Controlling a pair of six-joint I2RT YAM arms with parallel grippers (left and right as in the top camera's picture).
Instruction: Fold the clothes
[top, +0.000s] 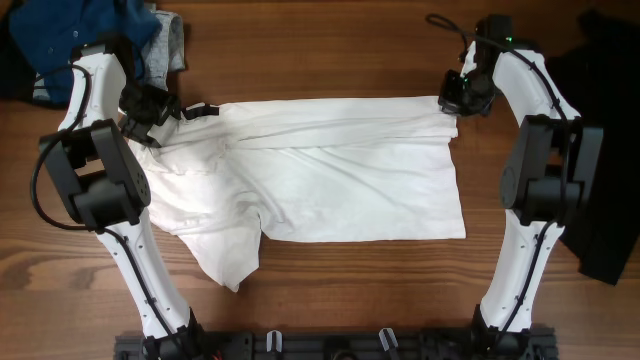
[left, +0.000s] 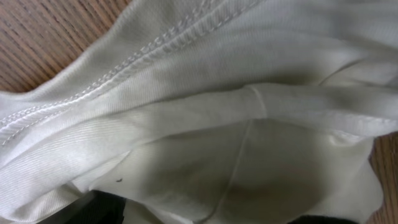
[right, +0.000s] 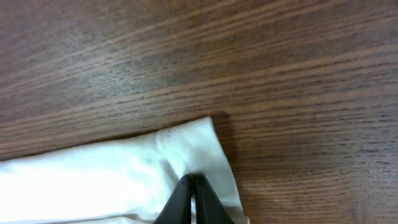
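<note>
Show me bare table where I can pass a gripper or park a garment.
Free: the wood strip along the far edge, between the crumpled grey garment and the right gripper; also the near strip below the white cotton T-shirt, between the arm bases. Crowded: blue garment pile far left, black garment right.

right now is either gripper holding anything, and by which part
The right gripper is shut on the large white cotton T-shirt, pinching a hemmed corner. Whether the left gripper, at the shirt's other end, holds it cannot be told.
</note>
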